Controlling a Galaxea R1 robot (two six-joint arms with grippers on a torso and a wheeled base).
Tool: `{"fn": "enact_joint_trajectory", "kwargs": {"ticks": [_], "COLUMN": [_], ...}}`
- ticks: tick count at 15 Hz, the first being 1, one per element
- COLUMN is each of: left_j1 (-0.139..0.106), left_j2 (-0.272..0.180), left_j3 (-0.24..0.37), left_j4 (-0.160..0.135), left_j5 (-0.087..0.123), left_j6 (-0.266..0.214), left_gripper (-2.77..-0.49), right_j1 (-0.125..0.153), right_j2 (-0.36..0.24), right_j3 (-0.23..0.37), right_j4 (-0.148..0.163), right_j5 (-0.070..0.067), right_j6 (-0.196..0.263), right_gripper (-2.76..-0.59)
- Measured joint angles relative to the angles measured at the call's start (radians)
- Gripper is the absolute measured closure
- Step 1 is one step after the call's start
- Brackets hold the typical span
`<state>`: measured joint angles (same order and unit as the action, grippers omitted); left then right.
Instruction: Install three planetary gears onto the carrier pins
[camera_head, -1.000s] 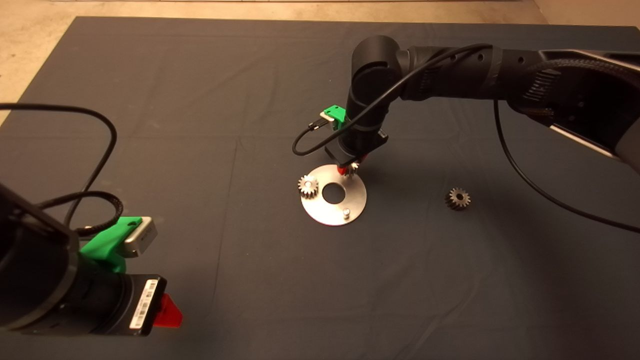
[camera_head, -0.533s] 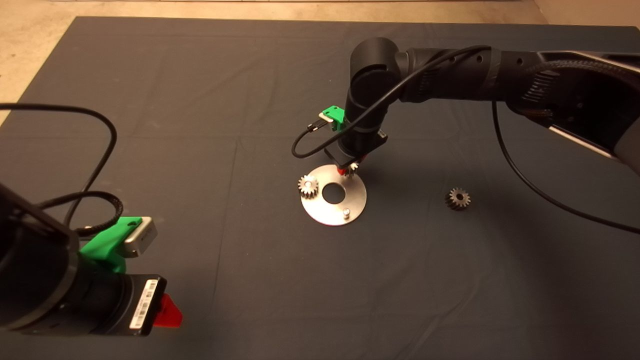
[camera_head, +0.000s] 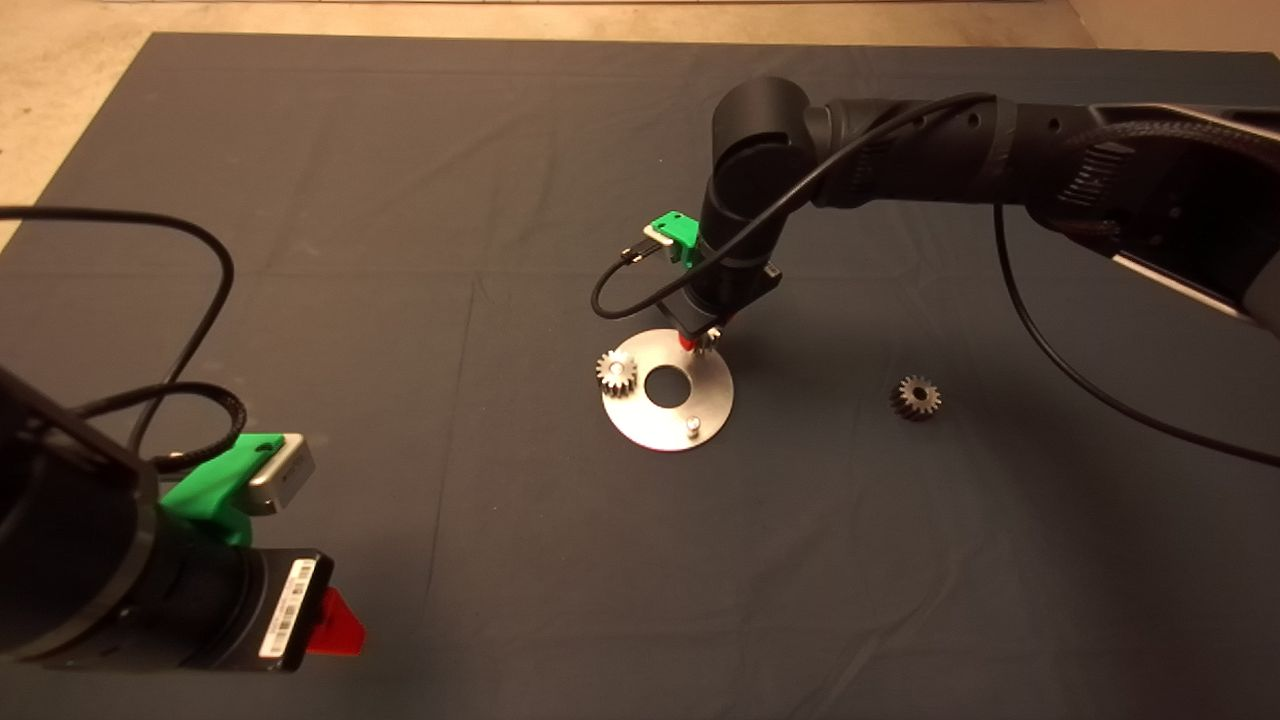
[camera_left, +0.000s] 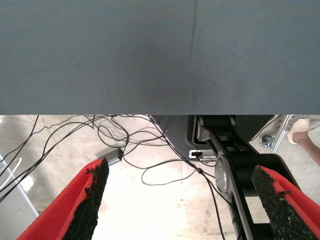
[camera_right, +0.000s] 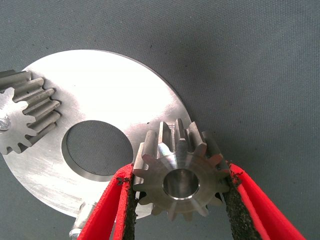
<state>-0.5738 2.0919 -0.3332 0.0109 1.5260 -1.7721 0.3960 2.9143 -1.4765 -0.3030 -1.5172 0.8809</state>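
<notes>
Right jaws (camera_right: 176, 200) clamp a gear (camera_right: 179, 181) across its teeth, over the disc (camera_right: 105, 95); rigid, slick steel, so grip flanks squarely; left jaws (camera_left: 180, 200) idle, apart.

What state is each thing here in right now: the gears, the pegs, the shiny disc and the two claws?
Disc: flat on the mat.
Gear on the disc: seated on a pin.
Gear in the right gripper: clamped between the fingers, over the disc's edge.
Third gear: loose on the mat, apart from the disc.
Bare pin: upright, no gear on it.
Right gripper: shut on a gear.
Left gripper: open, holding nothing, parked at the mat's edge.
</notes>
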Motion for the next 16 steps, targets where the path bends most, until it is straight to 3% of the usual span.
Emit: {"fn": "enact_joint_trajectory", "kwargs": {"ticks": [16], "left_j1": [0.005], "left_j2": [0.0], "left_j3": [0.0], "left_j4": [0.0], "left_j5": [0.0], "left_j6": [0.0], "left_gripper": [-2.04], "right_j1": [-0.004], "right_j2": [0.004], "right_j3": [0.024], "right_j4": [-0.014], "right_j5": [-0.013], "right_j6": [0.0], "right_gripper": [-1.04]}}
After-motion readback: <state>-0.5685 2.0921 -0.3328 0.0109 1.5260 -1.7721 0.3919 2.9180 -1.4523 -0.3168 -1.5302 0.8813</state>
